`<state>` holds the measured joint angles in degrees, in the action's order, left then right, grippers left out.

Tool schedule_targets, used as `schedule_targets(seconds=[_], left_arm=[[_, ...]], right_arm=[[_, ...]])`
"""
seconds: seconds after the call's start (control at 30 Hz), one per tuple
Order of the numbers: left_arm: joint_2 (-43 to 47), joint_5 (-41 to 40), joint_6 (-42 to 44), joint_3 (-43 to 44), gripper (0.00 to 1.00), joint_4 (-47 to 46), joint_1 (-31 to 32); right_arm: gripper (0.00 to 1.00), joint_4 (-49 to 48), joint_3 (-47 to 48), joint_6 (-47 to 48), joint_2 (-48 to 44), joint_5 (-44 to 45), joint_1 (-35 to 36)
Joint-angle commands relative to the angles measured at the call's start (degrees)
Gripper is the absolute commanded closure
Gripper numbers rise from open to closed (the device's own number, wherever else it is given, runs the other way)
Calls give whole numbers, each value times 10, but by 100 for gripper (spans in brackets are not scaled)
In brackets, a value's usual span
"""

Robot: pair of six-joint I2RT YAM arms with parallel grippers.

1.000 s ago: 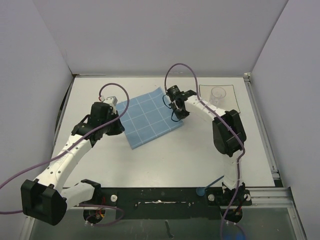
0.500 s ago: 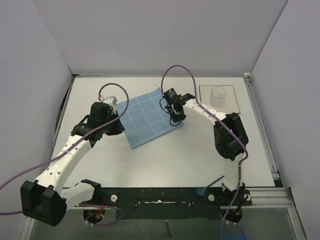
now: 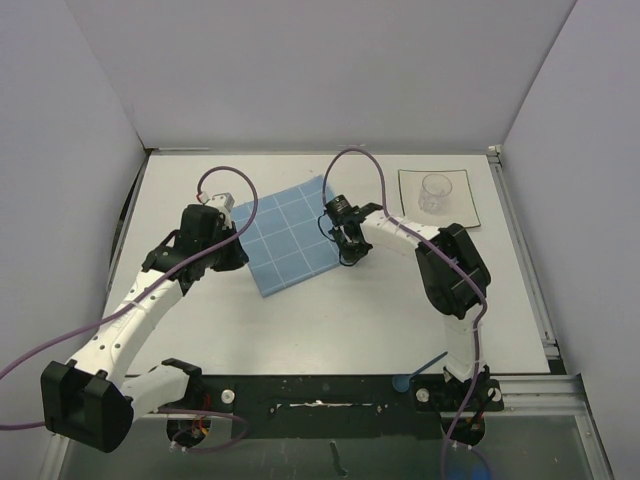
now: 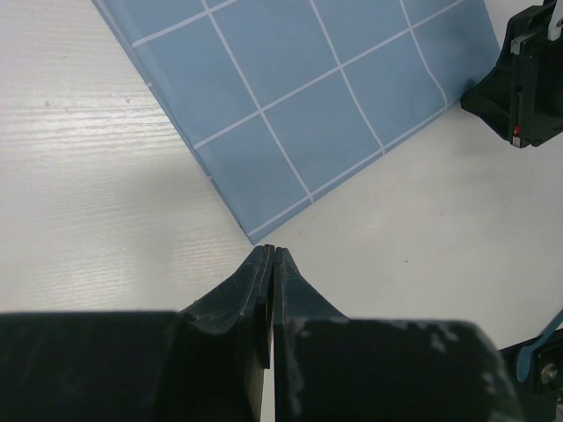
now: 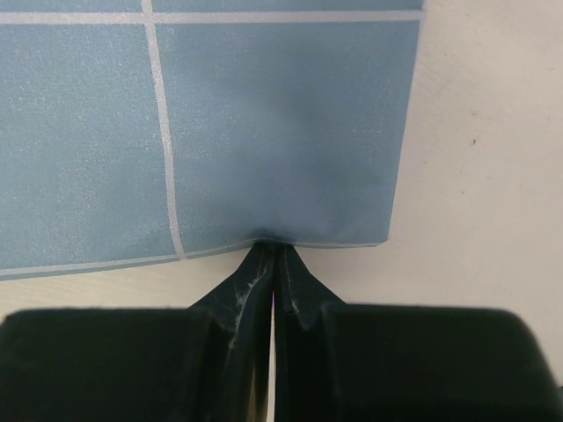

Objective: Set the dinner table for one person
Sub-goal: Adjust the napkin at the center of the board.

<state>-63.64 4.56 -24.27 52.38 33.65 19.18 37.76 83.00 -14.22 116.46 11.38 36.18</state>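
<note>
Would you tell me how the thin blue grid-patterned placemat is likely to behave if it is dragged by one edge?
Probably floppy: the thin blue grid-patterned placemat puckers slightly where the right gripper presses against its edge. It likely slides easily, lying flat on the smooth white tabletop. Being thin, it may bunch.

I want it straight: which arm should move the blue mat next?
Right. The right arm has its shut jaws against the blue mat, at its puckered edge. The left arm has shut jaws over the dinner table, just off the mat's corner.
</note>
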Motion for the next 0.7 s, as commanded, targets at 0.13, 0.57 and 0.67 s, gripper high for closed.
schedule_targets(seconds=[0.13,0.57,0.67], left_arm=[[7,0,4,2,100,-19,-2],[-4,12,-5,-1,100,-42,-1],[-3,7,-3,-2,100,-38,-1]], right_arm=[[100,-16,-31,-22,-13,-15,12],[100,55,51,-3,-87,15,26],[100,49,61,-2,-73,8,26]])
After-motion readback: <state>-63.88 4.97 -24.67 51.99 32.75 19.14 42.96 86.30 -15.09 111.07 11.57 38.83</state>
